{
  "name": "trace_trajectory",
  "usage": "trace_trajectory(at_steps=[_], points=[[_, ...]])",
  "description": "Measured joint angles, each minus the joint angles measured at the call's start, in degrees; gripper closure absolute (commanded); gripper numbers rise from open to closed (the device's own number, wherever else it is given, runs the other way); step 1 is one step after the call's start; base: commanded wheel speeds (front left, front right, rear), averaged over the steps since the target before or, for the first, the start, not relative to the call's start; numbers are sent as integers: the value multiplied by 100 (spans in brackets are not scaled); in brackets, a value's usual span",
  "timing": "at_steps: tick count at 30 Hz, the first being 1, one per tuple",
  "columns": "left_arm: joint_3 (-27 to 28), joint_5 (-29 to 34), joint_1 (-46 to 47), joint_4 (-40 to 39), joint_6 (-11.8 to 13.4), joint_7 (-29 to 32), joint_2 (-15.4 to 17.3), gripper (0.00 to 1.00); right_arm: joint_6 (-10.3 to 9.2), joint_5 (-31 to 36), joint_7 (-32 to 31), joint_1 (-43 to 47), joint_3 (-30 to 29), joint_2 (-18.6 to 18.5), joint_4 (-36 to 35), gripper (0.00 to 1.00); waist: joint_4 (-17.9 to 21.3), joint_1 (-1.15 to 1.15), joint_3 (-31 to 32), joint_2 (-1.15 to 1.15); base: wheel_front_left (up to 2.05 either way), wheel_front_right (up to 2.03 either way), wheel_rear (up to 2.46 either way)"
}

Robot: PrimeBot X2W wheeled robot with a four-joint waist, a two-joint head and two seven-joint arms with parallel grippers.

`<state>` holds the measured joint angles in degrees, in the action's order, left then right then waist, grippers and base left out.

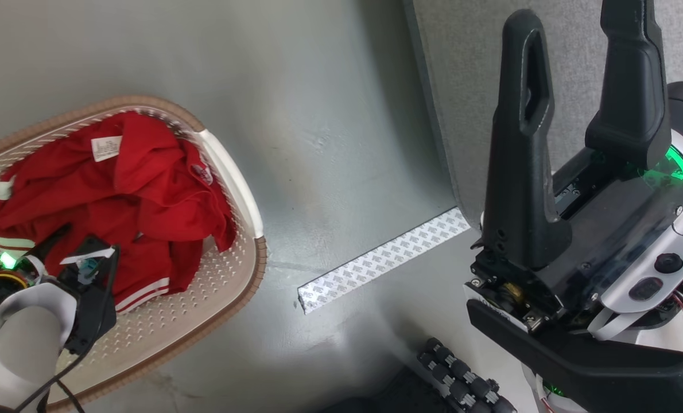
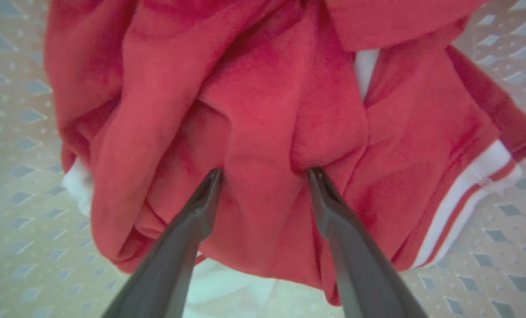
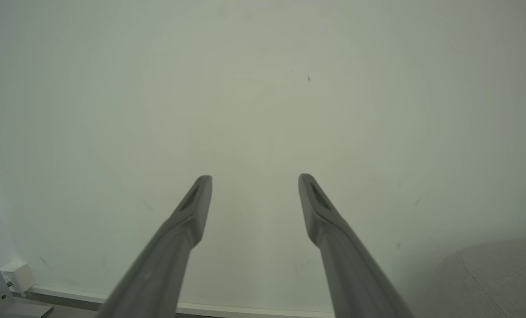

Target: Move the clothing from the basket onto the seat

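Observation:
A crumpled red garment [image 1: 129, 201] with white stripes and a white label lies in the cream perforated basket [image 1: 235, 183] at the left of the head view. My left gripper [image 2: 264, 172] is down inside the basket, open, both fingertips [image 2: 214, 176] pressed into the red cloth [image 2: 263, 110] with a fold bulging between them. In the head view my left wrist [image 1: 83, 275] covers the garment's near part. My right gripper [image 1: 577, 69] is raised at the right, open and holding nothing, in front of the grey fabric seat [image 1: 462, 86]. Seen from its own wrist, the right gripper [image 3: 254, 176] faces a pale wall.
A strip of patterned white tape [image 1: 381, 258] lies on the grey floor between basket and seat. Dark rollers of my base [image 1: 462, 378] sit at the bottom. The seat's rounded corner [image 3: 501, 278] and a small white box [image 3: 17, 276] by the skirting show below the wall.

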<state>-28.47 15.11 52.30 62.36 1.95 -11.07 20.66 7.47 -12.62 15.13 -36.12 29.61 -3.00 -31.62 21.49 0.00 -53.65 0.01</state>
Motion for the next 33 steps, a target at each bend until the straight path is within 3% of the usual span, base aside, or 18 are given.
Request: trace_trajectory(at_steps=[4, 5, 6, 12, 18, 22, 33], points=[[0, -65, 110, 175, -104, 85, 4, 0, 0, -63, 0, 2, -15, -1, 1, 0, 72, 0, -59, 0, 0, 0, 0], [-4, -80, 130, 203, -131, 85, 3, 42, 0, -63, 0, 2, -14, 0, 10, 0, 80, 0, -65, 0, 0, 0, 0], [-10, -92, 154, 233, -138, 71, 4, 100, 0, -66, 0, 2, -18, 0, 18, 0, 87, 0, -66, 0, 0, 0, 0], [33, -266, 188, 254, -127, -144, -91, 100, 0, -90, 0, 3, -62, 0, 97, 0, 58, 0, 5, -1, 0, 0, 0], [375, -850, -12, -53, -120, -356, -330, 100, 0, -75, 0, 35, -52, 1, 381, 0, -22, 0, 250, -1, 0, 0, 0], [698, -1366, -414, -612, -221, -370, -475, 100, 0, 181, 0, 76, 70, 4, 660, 0, -124, 0, 472, -1, 0, 0, 0], [1191, -2027, -1646, -2406, -127, -387, -478, 100, 0, 657, 0, 343, 122, 10, 1324, 0, -473, -1, 1269, -1, 0, 0, 0]])
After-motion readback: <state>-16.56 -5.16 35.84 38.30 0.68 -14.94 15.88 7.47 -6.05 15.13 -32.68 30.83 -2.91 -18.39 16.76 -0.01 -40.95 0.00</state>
